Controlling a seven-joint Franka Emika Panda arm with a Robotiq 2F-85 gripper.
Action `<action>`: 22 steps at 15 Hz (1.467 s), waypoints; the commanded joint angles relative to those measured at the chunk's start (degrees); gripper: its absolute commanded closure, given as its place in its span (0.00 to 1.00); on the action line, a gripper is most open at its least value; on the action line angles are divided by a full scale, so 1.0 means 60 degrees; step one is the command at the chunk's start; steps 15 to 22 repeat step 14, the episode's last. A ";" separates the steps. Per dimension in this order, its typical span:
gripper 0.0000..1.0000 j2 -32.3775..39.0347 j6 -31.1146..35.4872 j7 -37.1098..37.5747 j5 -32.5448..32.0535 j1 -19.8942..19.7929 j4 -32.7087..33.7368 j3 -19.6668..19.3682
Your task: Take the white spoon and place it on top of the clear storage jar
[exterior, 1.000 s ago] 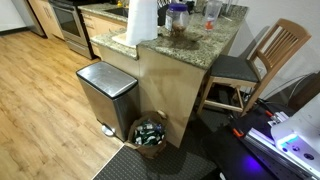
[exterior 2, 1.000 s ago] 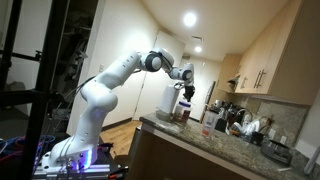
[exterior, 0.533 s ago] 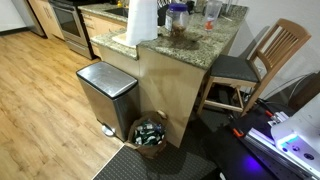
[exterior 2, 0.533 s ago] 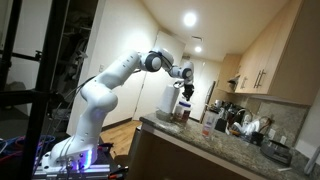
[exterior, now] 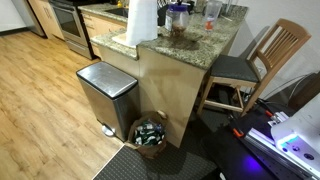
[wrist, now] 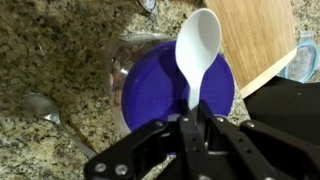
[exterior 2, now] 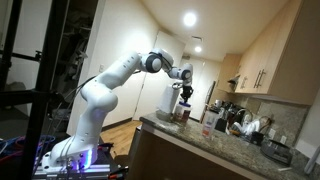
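Observation:
In the wrist view my gripper (wrist: 190, 118) is shut on the handle of the white spoon (wrist: 197, 45). The spoon's bowl hangs over the blue lid of the clear storage jar (wrist: 150, 80), directly below. I cannot tell whether the spoon touches the lid. In an exterior view the jar (exterior: 178, 17) stands on the granite counter (exterior: 195, 42), with the gripper above it. In an exterior view the gripper (exterior 2: 185, 92) points down over the jar (exterior 2: 184, 112).
A metal spoon (wrist: 45, 110) lies on the counter beside the jar. A wooden board (wrist: 255, 35) is near. A tall white paper roll (exterior: 142, 22) and a clear glass with red (exterior: 211, 12) stand on the counter. A trash bin (exterior: 106, 95) and a chair (exterior: 250, 65) are beside it.

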 commanded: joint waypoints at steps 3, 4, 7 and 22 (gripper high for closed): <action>0.49 -0.0005 0.0171 -0.0147 0.0084 -0.0072 0.0049 0.0047; 0.42 -0.0085 0.0291 -0.0081 -0.0009 -0.0038 0.0011 -0.0003; 0.17 -0.0712 0.0521 0.0050 -0.0333 0.0050 -0.0361 -0.0157; 0.00 -0.2144 0.0291 -0.0467 -0.0024 -0.0210 -0.0747 -0.0177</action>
